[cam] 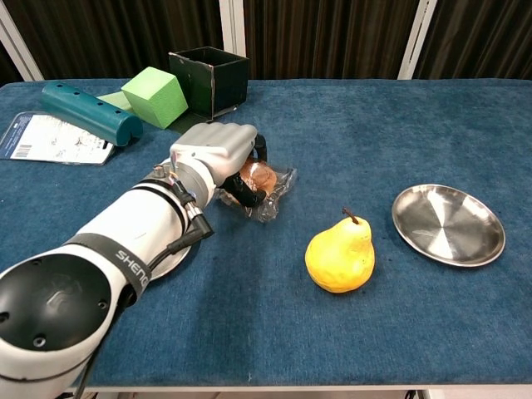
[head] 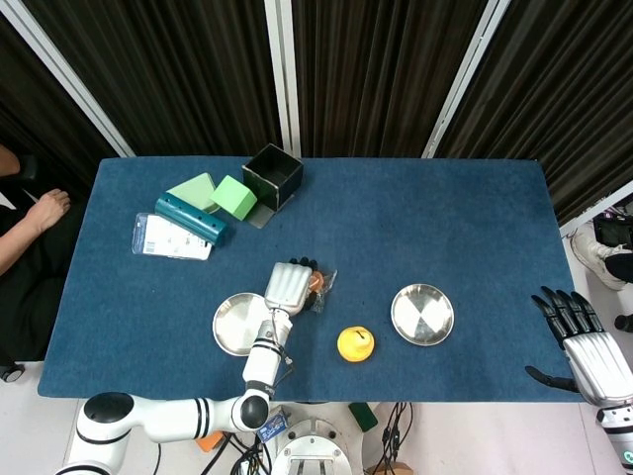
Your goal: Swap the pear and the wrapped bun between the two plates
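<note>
The wrapped bun [head: 317, 284] [cam: 261, 175] lies in its clear wrapper on the blue table between the two plates. My left hand [head: 288, 285] [cam: 216, 153] is over its left side, fingers curled around it and thumb on its near side, gripping it. The yellow pear [head: 355, 343] [cam: 338, 252] stands upright on the cloth, right of the bun and apart from both plates. The left steel plate [head: 235, 324] holds nothing and is partly under my left forearm. The right steel plate [head: 422, 314] [cam: 449, 224] also holds nothing. My right hand [head: 591, 348] hangs open beyond the table's right edge.
At the back left stand a black open box [head: 272, 175] [cam: 209, 79], green blocks [head: 233, 197] [cam: 152, 96], a teal tube [head: 190, 218] [cam: 79, 110] and a printed packet [head: 170, 237] [cam: 50, 137]. A person's hand [head: 45, 210] rests at the table's left edge.
</note>
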Robot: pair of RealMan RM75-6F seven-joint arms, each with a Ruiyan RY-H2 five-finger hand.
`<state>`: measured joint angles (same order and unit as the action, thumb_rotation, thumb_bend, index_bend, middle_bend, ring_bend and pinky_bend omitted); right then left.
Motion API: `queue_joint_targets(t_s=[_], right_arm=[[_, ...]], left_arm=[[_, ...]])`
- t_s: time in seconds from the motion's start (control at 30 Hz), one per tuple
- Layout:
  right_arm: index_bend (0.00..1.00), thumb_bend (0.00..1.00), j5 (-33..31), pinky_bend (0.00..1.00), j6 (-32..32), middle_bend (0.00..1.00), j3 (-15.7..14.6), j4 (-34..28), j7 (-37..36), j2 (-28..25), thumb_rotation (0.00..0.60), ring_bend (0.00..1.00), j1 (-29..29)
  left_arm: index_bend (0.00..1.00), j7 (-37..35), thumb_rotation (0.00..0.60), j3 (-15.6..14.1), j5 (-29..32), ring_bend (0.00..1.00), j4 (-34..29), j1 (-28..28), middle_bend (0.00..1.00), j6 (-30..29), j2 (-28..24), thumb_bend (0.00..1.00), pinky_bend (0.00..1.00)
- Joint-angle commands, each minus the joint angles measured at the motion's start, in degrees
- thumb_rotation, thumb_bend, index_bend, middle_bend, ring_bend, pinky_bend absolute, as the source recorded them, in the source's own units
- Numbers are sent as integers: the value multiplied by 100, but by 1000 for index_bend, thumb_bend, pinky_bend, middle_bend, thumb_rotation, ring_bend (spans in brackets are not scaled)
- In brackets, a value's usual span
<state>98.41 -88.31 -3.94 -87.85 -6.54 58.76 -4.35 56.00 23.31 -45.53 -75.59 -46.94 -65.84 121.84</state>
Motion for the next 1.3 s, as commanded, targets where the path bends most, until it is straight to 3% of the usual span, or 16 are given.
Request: queue_joint_targets(t_s=[0.03, 0.2, 0.4, 0.63, 0.73, 0.87, 0.97, 1.17, 1.3], right_arm=[[0, 239, -4, 0, 12, 0, 7, -9, 14, 2, 534, 0, -2], [0, 239, -14, 0, 45, 0, 15, -21, 62, 17, 535, 0, -1], [0, 239, -54, 0, 116, 0, 26, -61, 167, 40, 534, 0, -5], [0, 238, -26, 0, 70, 0, 27, -108, 339, 75, 534, 0, 40], [0, 239, -11, 0, 83, 0, 18, -148, 453, 107, 534, 0, 53], [0, 239, 45, 0, 110, 0, -8, -208, 572, 145, 534, 0, 55], [0, 238, 82, 0, 138, 0, -20, -228, 664, 174, 534, 0, 48], [0, 239, 165, 0, 260, 0, 13, -163, 779, 332, 533, 0, -60], [0, 239, 451, 0, 578, 0, 3, -289, 757, 416, 534, 0, -374]], left_arm=[[426, -115, 600, -7, -25, 500, -102, -15, 443, -49, -60, 294, 738], [495, -307, 600, -100, -386, 548, -520, 39, 505, -370, -295, 432, 780], [495, -169, 600, -356, -747, 549, -1837, 338, 506, -885, -1060, 416, 780], [496, 7, 600, -1182, -927, 549, -3132, 929, 505, -1320, -2123, 390, 780], [496, -118, 600, -1555, -998, 548, -3190, 1099, 501, -1298, -2343, 383, 780], [488, -262, 600, -1832, -1075, 530, -3050, 1172, 471, -1176, -2338, 351, 777], [416, -295, 600, -1941, -1080, 437, -2962, 1179, 380, -1071, -2323, 289, 707], [158, -364, 600, -2059, -1129, 115, -3188, 1224, 111, -1004, -2551, 52, 438], [107, -614, 600, -2176, -1554, 42, -3465, 1340, 64, -1133, -2840, 0, 331]])
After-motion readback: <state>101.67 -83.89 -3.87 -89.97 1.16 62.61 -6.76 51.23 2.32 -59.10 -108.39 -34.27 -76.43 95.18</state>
